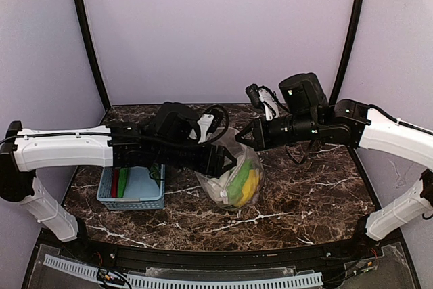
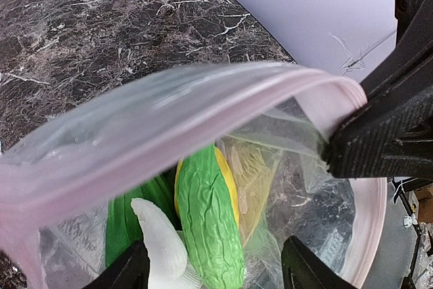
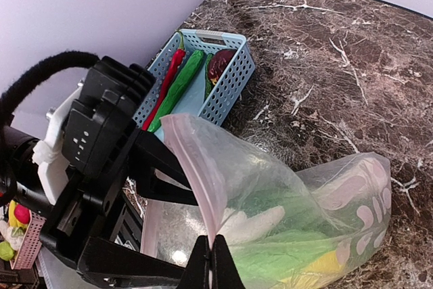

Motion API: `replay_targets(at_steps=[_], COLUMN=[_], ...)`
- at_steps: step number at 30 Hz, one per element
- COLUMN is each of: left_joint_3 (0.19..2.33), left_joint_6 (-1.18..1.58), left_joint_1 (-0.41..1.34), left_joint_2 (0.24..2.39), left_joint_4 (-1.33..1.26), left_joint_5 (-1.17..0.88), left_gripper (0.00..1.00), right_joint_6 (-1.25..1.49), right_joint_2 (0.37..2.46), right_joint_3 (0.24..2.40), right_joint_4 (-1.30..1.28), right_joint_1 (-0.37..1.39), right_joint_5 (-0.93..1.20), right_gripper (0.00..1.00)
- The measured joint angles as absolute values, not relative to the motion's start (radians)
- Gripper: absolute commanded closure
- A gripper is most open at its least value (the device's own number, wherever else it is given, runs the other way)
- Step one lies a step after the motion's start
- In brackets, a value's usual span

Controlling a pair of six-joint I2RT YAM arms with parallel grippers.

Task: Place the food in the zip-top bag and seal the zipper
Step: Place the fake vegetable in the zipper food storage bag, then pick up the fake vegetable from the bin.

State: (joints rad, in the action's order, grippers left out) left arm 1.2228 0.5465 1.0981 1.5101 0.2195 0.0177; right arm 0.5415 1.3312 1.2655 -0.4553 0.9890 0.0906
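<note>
At table centre, the zip-top bag (image 1: 233, 177) stands upright. The right gripper (image 3: 214, 262) is clenched on its zipper (image 2: 203, 116), keeping the mouth agape. The left gripper (image 2: 220, 272), fingers spread and empty, hovers at the opening. A red chilli (image 3: 166, 82) awaits in the light blue basket (image 3: 233, 79).

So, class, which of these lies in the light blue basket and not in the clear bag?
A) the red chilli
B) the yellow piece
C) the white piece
A: the right wrist view shows the red chilli lying in the basket, while the white piece and the yellow piece sit inside the bag.
</note>
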Motion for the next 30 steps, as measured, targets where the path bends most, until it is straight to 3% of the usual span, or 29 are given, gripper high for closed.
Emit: replay_targets(at_steps=[5,17,30], left_joint_3=[1.223,1.209,1.091], left_joint_6=[0.555,0.577,0.581], left_joint_1=[1.098,1.055,0.672], left_joint_2=[1.456,1.248,1.148], left_joint_4=[0.227,0.359,0.440], left_joint_5=[0.014,0.026,-0.024], left_gripper=[0.23,0.20,0.19], right_joint_6=[0.542,0.541,0.541], right_joint_2=[1.331,1.331,1.331], right_joint_3=[1.264,1.260,1.258], right_joint_4=[-0.455,-0.449,-0.448], right_joint_1=[0.989,0.989,0.989], right_joint_5=[0.090,0.085,0.085], right_gripper=[1.00,1.00,1.00])
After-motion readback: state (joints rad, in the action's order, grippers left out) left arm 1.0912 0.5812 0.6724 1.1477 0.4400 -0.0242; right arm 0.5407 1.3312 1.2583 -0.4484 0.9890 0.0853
